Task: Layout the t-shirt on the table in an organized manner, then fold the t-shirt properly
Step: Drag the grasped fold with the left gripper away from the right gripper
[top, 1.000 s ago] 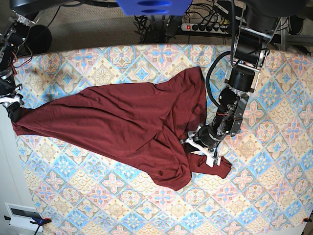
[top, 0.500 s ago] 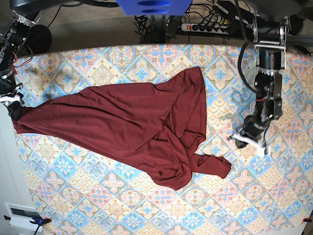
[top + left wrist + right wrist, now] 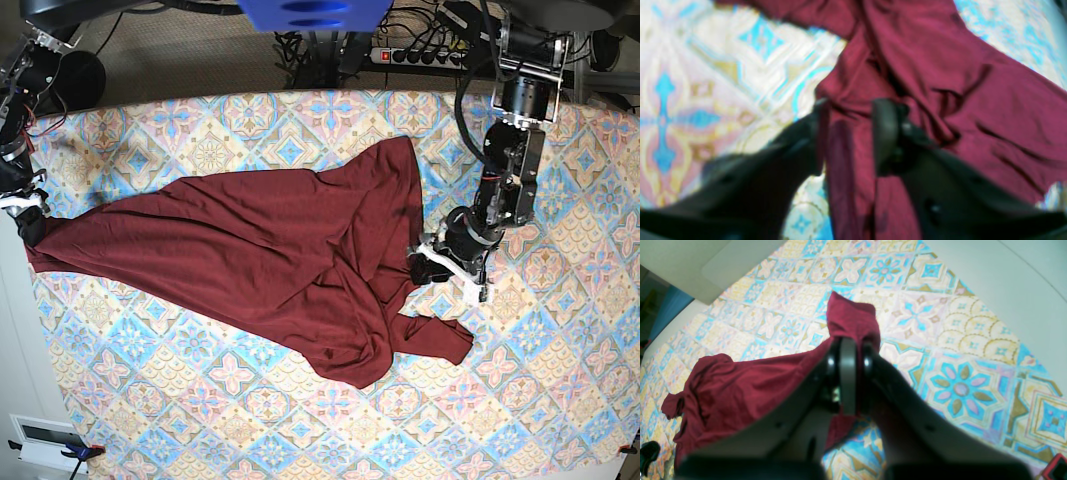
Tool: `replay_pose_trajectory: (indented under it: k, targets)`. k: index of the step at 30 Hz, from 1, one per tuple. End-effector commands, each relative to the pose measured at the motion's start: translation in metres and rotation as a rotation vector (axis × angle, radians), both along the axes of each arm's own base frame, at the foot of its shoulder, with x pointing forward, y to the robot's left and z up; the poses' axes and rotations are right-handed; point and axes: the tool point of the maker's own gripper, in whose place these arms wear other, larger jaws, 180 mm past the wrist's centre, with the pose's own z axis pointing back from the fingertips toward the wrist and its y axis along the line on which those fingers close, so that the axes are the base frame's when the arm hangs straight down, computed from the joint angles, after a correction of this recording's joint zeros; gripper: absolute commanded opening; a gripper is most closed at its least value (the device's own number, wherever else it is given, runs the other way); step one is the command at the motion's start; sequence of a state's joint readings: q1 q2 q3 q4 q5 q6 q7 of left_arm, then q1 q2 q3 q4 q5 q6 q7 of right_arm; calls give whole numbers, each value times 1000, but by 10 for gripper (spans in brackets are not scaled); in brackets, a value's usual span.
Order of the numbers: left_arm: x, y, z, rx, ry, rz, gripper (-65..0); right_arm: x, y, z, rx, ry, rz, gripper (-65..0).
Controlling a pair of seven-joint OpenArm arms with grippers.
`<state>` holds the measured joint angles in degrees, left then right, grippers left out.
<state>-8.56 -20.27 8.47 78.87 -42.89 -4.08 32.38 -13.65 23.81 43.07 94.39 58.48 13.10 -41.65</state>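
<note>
The maroon t-shirt [image 3: 250, 250] lies spread but crumpled across the patterned table [image 3: 560, 400], with a twisted sleeve end [image 3: 440, 340] at the lower right. My left gripper [image 3: 428, 262] sits at the shirt's right edge. In the left wrist view this gripper [image 3: 848, 133] is open, its dark fingers [image 3: 885, 133] standing on either side of a fold of the t-shirt [image 3: 973, 83]. At the table's left edge my right gripper [image 3: 25, 222] is shut on a corner of the shirt. In the right wrist view its tips [image 3: 847, 351] pinch the t-shirt [image 3: 850, 313], lifting it a little off the table [image 3: 957, 386].
A power strip [image 3: 420, 55] and cables lie on the floor behind the table. A white box [image 3: 45, 440] sits off the table's lower left corner. Bare patterned cloth [image 3: 300, 420] runs along the front and right of the table.
My left gripper let go of the lower right sleeve, swung out to the right, and has come back to the shirt's right edge, higher up. The right gripper has stayed put.
</note>
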Motion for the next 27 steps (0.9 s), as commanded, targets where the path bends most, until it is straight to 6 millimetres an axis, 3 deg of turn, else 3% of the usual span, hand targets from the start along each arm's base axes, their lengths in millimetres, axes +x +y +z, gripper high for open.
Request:
replay_pose_trajectory:
  k: [1,5,7,12,14,18,27]
  targets:
    - [19,2,22,-13,-68,12,-364,6,-5,22,-40,-58,5,-650]
    - [40,-23,9,-53,-5,-4,-281,5,-3,20,-29,-59,3,-650]
    - [47,-43,7,-70,12,-33,-284,5,-2,19,-28,-59,2,-650]
    - [58,-88,24,-100,-21,-106,-287,5,-2,19,-28,-59,2,-650]
    - [58,-99,14,-113,13,-110,-287,5,-2,19,-28,-59,2,-650]
    - [61,-107,-12,-131,100,-84,-287,6,-3,21,-28,-64,1,-650]
    - [70,-97,-7,-134,52,-36,-287,6,-4,20,-25,-62,-1,-650]
